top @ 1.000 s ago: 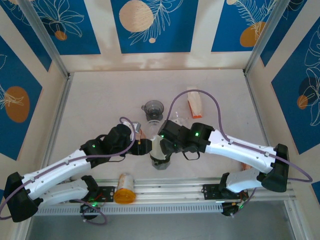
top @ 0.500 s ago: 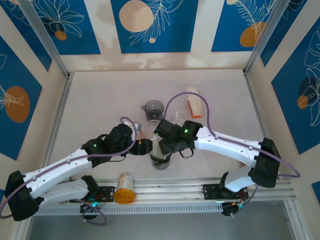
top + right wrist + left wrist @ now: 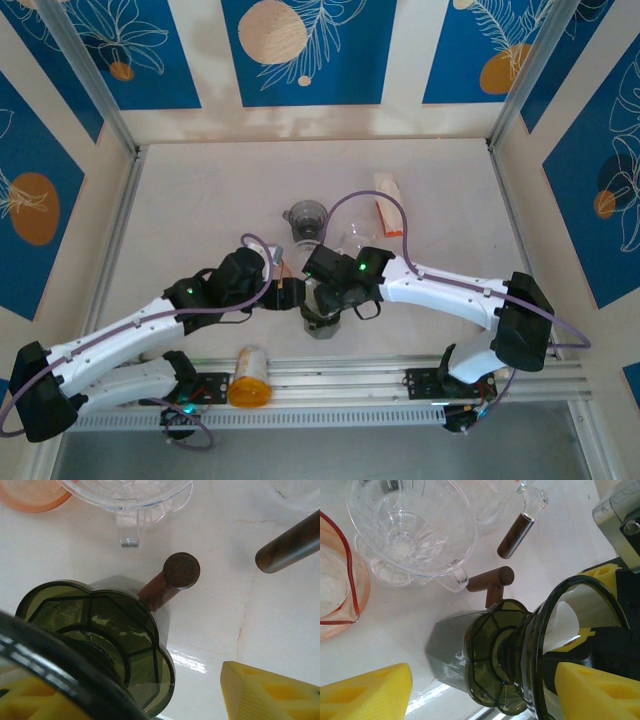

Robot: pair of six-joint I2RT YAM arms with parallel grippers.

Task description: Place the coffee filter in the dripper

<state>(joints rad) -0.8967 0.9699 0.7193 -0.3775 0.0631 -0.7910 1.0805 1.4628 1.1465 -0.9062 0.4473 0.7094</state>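
Note:
The dark smoky dripper (image 3: 321, 318) with a short wooden handle (image 3: 172, 577) sits on a grey faceted pot between both arms. A white coffee filter (image 3: 565, 625) lies inside its cone. My left gripper (image 3: 485, 682) is open, its yellow fingers (image 3: 367, 690) standing wide on either side of the dripper without touching it. My right gripper (image 3: 125, 692) is open too. One of its fingers sits down by the cone's rim, and its other finger (image 3: 270, 692) is clear of the dripper over bare table. Seen from above, the left gripper (image 3: 291, 293) and the right gripper (image 3: 329, 289) meet over the dripper.
A clear glass dripper (image 3: 410, 530) and an orange-rimmed dish (image 3: 335, 590) stand just beyond the dark one, with another wooden handle (image 3: 516, 536) nearby. Farther back are a grey cup (image 3: 306, 218) and an orange-and-white packet (image 3: 388, 208). An orange bottle (image 3: 249, 375) lies on the front rail.
My right arm has swung leftward and its gripper has come down lower over the dripper. The left arm has held its place, its jaws a touch wider.

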